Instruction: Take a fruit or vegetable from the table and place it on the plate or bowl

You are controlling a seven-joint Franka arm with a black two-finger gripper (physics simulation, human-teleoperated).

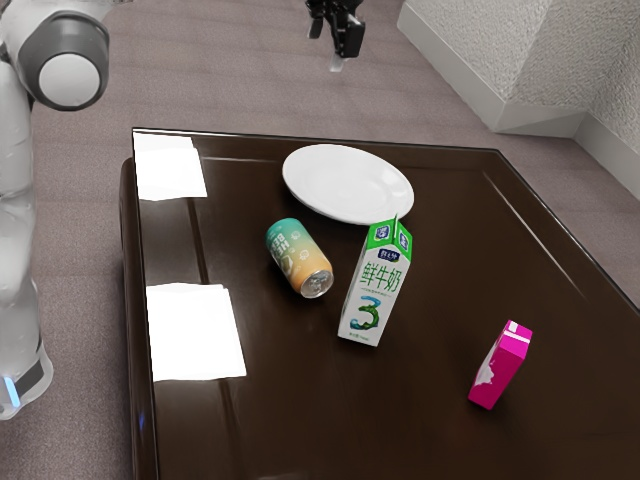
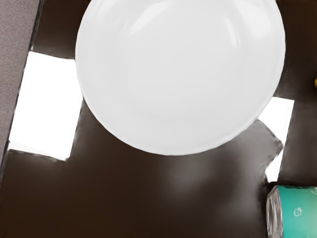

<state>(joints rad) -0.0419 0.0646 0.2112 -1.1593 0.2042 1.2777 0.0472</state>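
- Closest to the camera in the exterior view is a pink carton [image 1: 500, 365], standing a bit tilted near the table [image 1: 450, 430] edge and well apart from everything else. I can't read any print on it.
- Next back is a green-and-white milk carton [image 1: 377, 283], upright. It has the Chinese characters 鲜牛奶 down the front and a big "3" under them. There's a small logo up top that's too tiny to read.
- Just beside it, toward the exterior view's left, a teal-and-orange can [image 1: 299, 258] is lying on its side with the silver end facing the camera. There's print on the label but I can't make it out. The wrist view catches the can [image 2: 292, 210] too, with a little white emblem on the teal.
- Behind those two is the white plate [image 1: 348, 183], bare and flat on the table, so the drop-off spot is ready.
- The wrist view looks straight down on the plate [image 2: 181, 74], so my guess is the hand is parked above it to scan.
- The fruit or veg: I honestly can't identify one. There's a yellow speck [image 2: 315, 82] near the plate's rim, too small to call.
- At the top of the exterior view, the gripper [image 1: 336, 50] hangs high over the plate. I can't tell if it's open or closed.
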